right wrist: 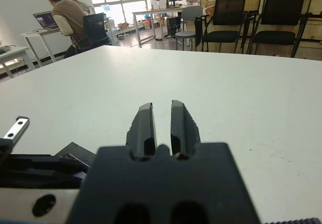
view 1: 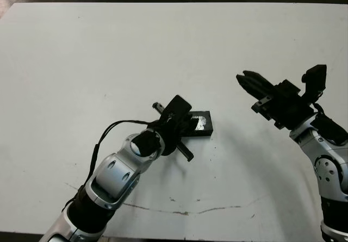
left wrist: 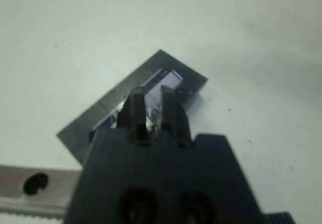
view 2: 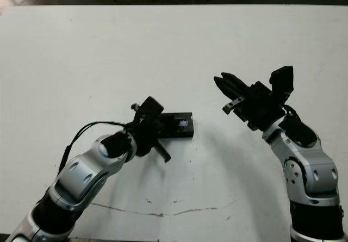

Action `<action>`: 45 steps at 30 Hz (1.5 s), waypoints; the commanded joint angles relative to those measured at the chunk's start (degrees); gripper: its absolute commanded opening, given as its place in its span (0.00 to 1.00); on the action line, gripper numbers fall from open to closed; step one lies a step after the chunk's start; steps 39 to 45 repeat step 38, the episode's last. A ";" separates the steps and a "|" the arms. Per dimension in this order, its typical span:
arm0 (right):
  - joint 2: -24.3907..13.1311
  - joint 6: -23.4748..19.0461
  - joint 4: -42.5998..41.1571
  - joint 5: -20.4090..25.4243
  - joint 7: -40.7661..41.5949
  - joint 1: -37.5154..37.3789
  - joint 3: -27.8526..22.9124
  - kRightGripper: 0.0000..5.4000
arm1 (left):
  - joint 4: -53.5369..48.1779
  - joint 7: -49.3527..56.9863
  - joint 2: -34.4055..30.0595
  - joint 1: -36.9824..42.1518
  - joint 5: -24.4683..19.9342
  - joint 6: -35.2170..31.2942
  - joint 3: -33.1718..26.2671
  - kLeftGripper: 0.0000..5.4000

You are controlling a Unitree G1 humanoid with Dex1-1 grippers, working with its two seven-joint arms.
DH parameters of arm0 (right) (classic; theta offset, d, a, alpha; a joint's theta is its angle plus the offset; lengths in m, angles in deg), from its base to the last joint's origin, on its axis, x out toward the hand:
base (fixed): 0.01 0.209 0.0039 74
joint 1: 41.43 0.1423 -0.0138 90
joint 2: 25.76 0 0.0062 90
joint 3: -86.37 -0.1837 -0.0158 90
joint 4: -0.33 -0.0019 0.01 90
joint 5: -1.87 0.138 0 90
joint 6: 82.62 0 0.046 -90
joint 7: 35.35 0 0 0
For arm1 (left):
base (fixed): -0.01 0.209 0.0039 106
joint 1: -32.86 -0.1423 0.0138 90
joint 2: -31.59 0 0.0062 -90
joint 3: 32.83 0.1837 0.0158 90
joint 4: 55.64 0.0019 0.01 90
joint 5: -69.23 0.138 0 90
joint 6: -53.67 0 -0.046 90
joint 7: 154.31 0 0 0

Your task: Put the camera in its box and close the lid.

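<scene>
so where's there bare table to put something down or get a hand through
Nearly all the white table is bare: the whole far half, the left side beyond the left arm, and the near strip between the arms. Only the middle is crowded, where the left gripper sits over the black lid. The right gripper hangs above the right side, empty.

Lying flat near the middle of the white surface (view 1: 228, 41): a flat black rectangular slab, the lid (view 2: 180, 125), long side running roughly left to right. Showing a shiny greyish panel on its upper face, catching light and bluish reflections, clearest in the left wrist view (left wrist: 173, 80). Sitting partly hidden at its left end under the left pincer (left wrist: 151, 110), whose fingers are hanging close together right over the panel. Not showing the box or the camera as separate pieces in any view; impossible to tell whether they are lying beneath the slab.
</scene>
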 commanded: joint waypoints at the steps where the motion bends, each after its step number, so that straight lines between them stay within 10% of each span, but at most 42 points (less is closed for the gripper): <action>1: 0.50 0.59 0.56 0.02 0.31 -1.02 -0.08 0.00 | -3.10 0.43 -0.06 -3.22 -1.98 2.44 -6.04 0.00; 16: 2.38 0.29 0.89 -0.42 -4.48 0.41 -0.67 0.00 | 0.21 6.95 0.77 -2.30 -9.45 24.09 -36.29 0.00; 22: 4.79 6.10 3.29 -5.28 -7.77 0.99 0.18 0.00 | 8.46 10.51 1.77 -2.71 -6.68 35.60 -37.82 0.00; 30: 9.44 29.70 10.15 -25.63 -18.92 -1.72 4.12 0.00 | 13.97 13.53 4.16 -4.36 -5.47 43.79 -36.38 0.00; 45: 12.66 25.43 8.89 -27.50 -22.75 -1.59 4.26 0.00 | 14.17 13.43 4.24 -5.88 -5.44 45.66 -34.76 0.00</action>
